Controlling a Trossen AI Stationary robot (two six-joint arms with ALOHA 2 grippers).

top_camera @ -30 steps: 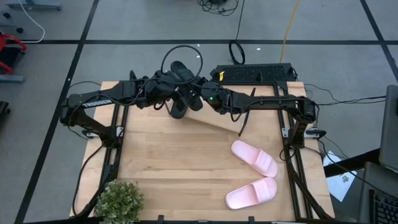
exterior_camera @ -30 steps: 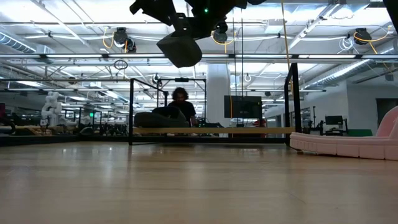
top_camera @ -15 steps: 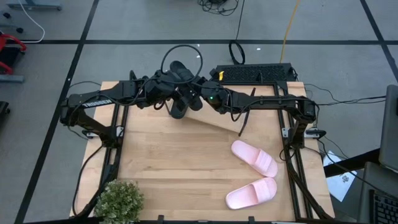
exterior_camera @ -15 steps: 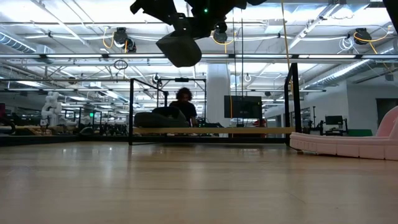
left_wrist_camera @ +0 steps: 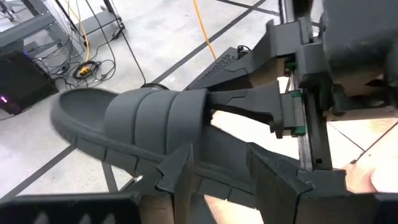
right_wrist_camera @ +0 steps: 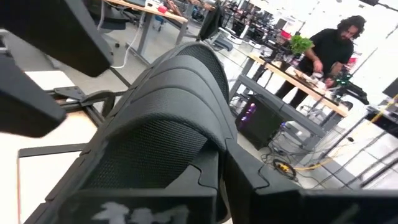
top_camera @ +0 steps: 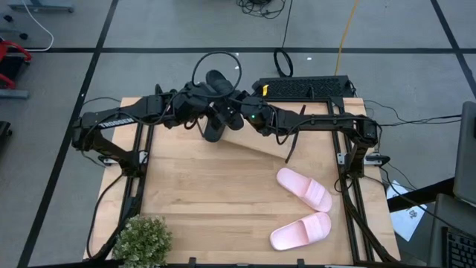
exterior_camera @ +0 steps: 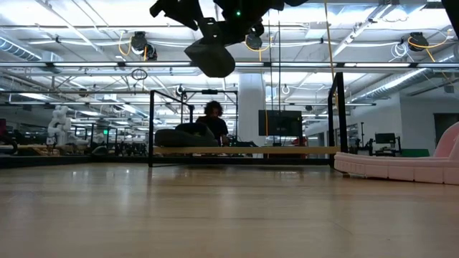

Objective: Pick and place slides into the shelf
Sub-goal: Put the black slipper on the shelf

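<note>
Left gripper (top_camera: pixel 210 113): held above the table's far edge; its fingers (left_wrist_camera: pixel 180 180) are part open beside a black slide (left_wrist_camera: pixel 143 134), which is lifted clear of the wood.
Right gripper (top_camera: pixel 239 112): met with the left one at the same spot; fingers pressed together, pinching the strap edge of the same black slide (right_wrist_camera: pixel 168 118).
Second black slide (exterior_camera: pixel 179 136): seen lying on the shelf (exterior_camera: pixel 244 150) at the far side in the low view.
Pink slides: one (top_camera: pixel 304 188) lies at right of centre, the other (top_camera: pixel 300 231) near the front edge, apart from each other; both are flat on the wood.
Edges: the table (top_camera: pixel 208 186) is bordered by black frame rails on both sides; a potted plant (top_camera: pixel 141 240) is set at the front left corner.
Open room: the middle and left of the tabletop are uncovered.
Surface: light wooden planks.
Room: a grey floor with dark tape lines and cables (top_camera: pixel 282 63) behind the table; a person (right_wrist_camera: pixel 333 46) is seen at a bench well beyond it.
</note>
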